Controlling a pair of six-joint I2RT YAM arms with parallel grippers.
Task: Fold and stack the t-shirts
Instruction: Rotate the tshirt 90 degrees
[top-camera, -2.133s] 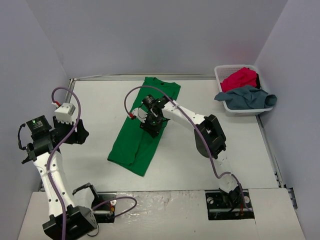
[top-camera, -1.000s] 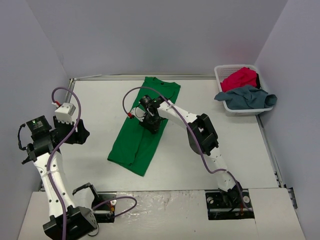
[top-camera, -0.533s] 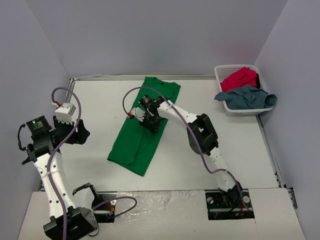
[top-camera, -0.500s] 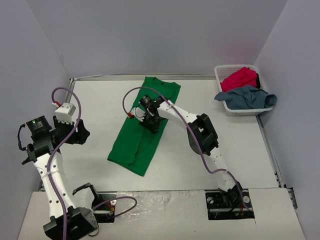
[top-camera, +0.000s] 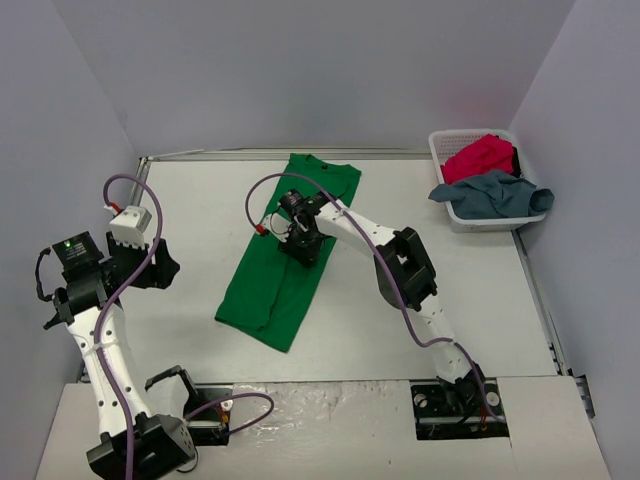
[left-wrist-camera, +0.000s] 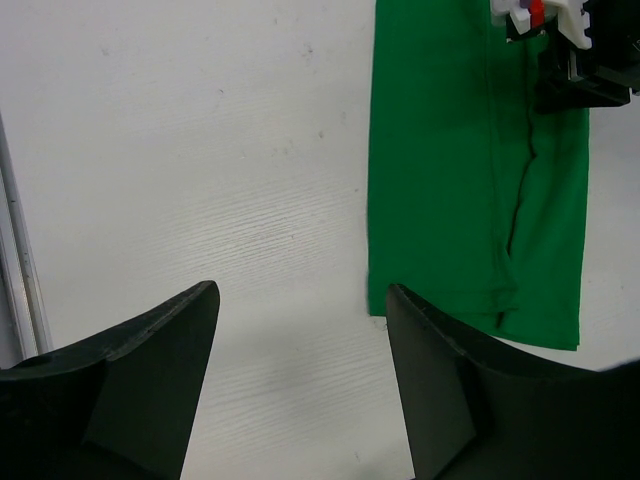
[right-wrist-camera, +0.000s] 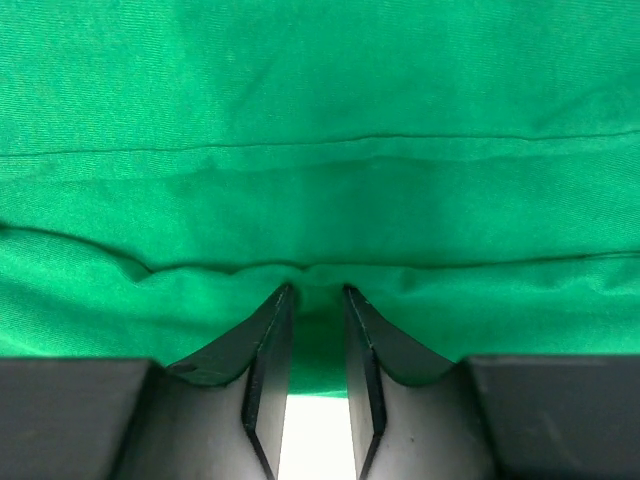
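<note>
At the near left, the left gripper (left-wrist-camera: 300, 302) hangs above the bare white table (top-camera: 450, 300), jaws spread wide and holding nothing; it is well apart from the cloth, which lies off to its right. The green t-shirt (top-camera: 265, 285) lies flat on the table as a long narrow strip with a lengthwise fold line down it. It runs slantwise from close to the table's near edge, left of the middle, up to the far edge, where the collar end sits. The right arm reaches in from the near right, and the right gripper (right-wrist-camera: 316, 292) is pressed down on the middle of this shirt, at a folded edge on its right side. Its jaws stand only a narrow slit apart, with a small pucker of green cloth at their tips. I cannot tell whether they pinch that cloth or merely rest against it. In the far right corner stands a white lattice basket (top-camera: 440, 150). The grey-blue t-shirt (top-camera: 495, 195) is draped over its near rim, and the red t-shirt (top-camera: 480, 157) is bunched inside behind it.
</note>
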